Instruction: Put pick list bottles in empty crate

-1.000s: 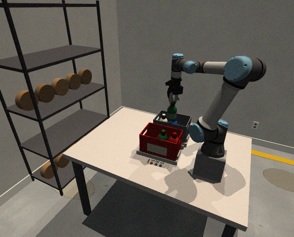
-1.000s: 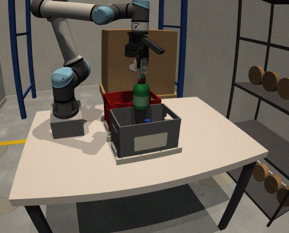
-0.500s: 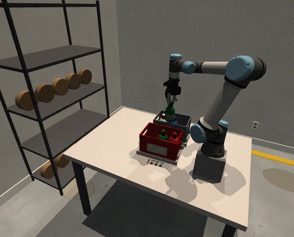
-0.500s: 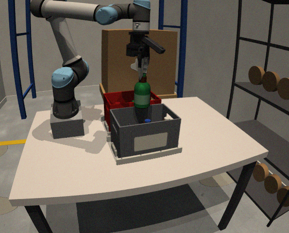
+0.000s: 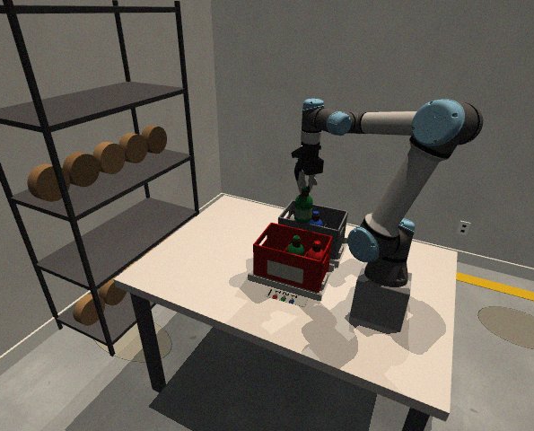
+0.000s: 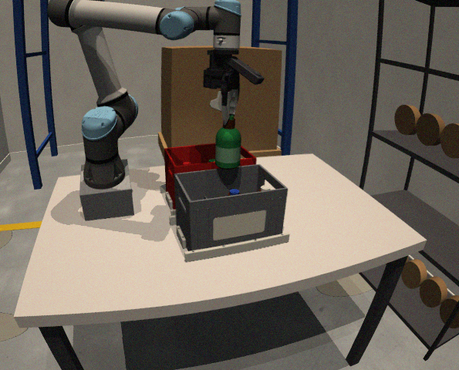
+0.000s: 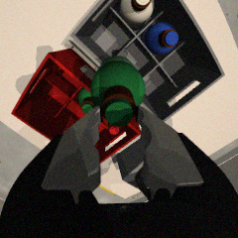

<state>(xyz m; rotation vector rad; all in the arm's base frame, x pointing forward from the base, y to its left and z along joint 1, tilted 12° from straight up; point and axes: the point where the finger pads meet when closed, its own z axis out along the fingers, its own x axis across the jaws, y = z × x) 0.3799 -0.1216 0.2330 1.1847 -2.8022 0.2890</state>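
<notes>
My gripper (image 5: 305, 189) (image 6: 230, 119) (image 7: 118, 107) is shut on the neck of a green bottle (image 5: 303, 211) (image 6: 227, 149) (image 7: 118, 81). The bottle hangs upright over the grey crate (image 6: 199, 227) (image 7: 210, 69), near its side toward the red crate (image 5: 315, 277) (image 6: 170, 175) (image 7: 30, 111). In the red crate stand another green bottle (image 5: 296, 249) (image 7: 85, 97) and a red bottle (image 5: 315, 251) (image 7: 114, 130). The grey crate holds a blue bottle (image 5: 316, 221) (image 6: 234, 192) (image 7: 158, 39) and a white bottle (image 6: 266, 186) (image 7: 136, 14). The pick list (image 5: 299, 302) shows red, green and blue dots; its counts are too small to read.
The crates stand close side by side, with low pale rails (image 5: 285, 285) (image 6: 237, 248) at their bases. The arm's base block (image 5: 379, 303) (image 6: 107, 203) stands beside them on the table (image 5: 188, 259) (image 6: 321, 223). A shelf rack (image 5: 118, 100) stands beyond the table's edge.
</notes>
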